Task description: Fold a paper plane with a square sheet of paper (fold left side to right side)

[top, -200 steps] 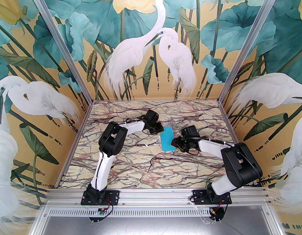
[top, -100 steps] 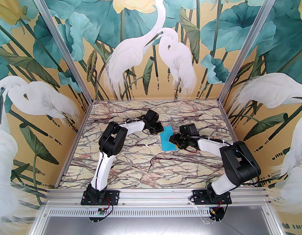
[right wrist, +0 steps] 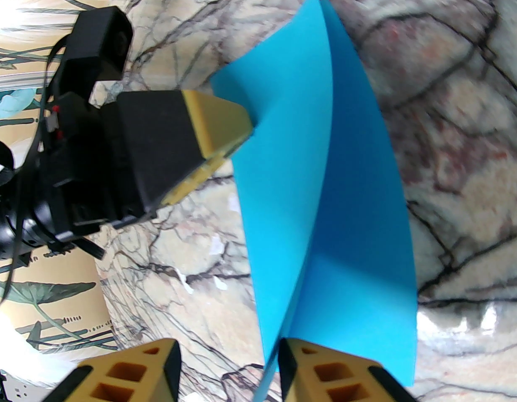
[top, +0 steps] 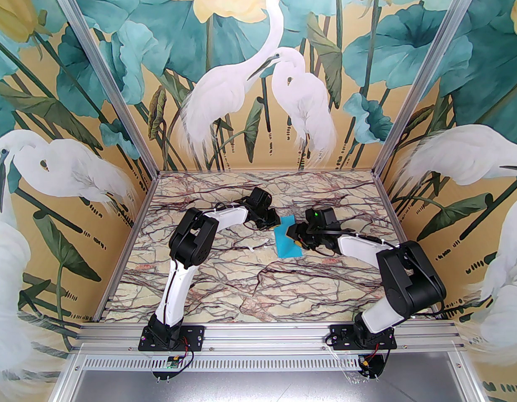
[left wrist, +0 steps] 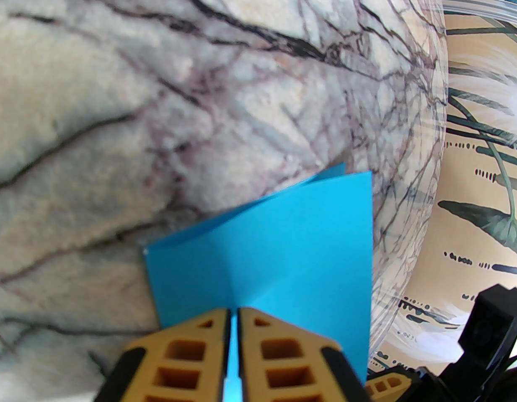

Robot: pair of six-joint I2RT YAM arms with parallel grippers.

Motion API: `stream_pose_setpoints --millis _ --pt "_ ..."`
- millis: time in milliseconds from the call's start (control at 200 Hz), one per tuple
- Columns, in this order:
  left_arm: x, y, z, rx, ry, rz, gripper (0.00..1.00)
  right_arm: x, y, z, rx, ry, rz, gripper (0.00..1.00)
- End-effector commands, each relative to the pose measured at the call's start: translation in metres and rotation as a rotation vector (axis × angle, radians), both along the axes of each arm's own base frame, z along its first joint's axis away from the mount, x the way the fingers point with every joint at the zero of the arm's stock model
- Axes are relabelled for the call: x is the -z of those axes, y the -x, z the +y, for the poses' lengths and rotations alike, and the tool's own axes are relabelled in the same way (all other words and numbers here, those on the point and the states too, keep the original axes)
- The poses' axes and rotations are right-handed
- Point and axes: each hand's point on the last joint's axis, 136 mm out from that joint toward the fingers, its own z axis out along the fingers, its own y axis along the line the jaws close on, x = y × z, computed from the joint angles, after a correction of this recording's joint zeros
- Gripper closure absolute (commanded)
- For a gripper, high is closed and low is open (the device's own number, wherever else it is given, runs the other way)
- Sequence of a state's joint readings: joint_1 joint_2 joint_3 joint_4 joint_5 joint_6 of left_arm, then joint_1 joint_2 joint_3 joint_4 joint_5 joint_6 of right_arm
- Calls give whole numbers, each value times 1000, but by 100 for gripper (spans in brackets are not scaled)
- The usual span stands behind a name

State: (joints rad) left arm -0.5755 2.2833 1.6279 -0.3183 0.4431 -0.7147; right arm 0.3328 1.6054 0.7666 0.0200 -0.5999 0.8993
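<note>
Left gripper (left wrist: 233,310) clamped on the square sheet of paper (left wrist: 283,241); my right gripper (right wrist: 229,346) is part open at the sheet's other side, gripping nothing. If I pinch misaligned, the crease skews.

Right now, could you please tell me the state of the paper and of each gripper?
square sheet of paper: folded double, upper layer bowed, not pressed flat.
left gripper: shut on the sheet's edge.
right gripper: open, the sheet's corner between its fingers.
</note>
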Motion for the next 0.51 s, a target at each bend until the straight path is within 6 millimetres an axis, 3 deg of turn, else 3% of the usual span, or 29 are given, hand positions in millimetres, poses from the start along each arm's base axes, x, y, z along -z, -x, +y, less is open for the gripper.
stream_pose_setpoints --millis 0,305,500 --pt "43 29 13 13 -113 126 86 -9 -10 12 -14 -39 -23 55" --pt "41 29 13 16 -110 125 86 2 -20 22 -20 -44 -8 54" --pt "27 26 10 14 -87 107 85 12 -21 21 -19 -21 10 54"
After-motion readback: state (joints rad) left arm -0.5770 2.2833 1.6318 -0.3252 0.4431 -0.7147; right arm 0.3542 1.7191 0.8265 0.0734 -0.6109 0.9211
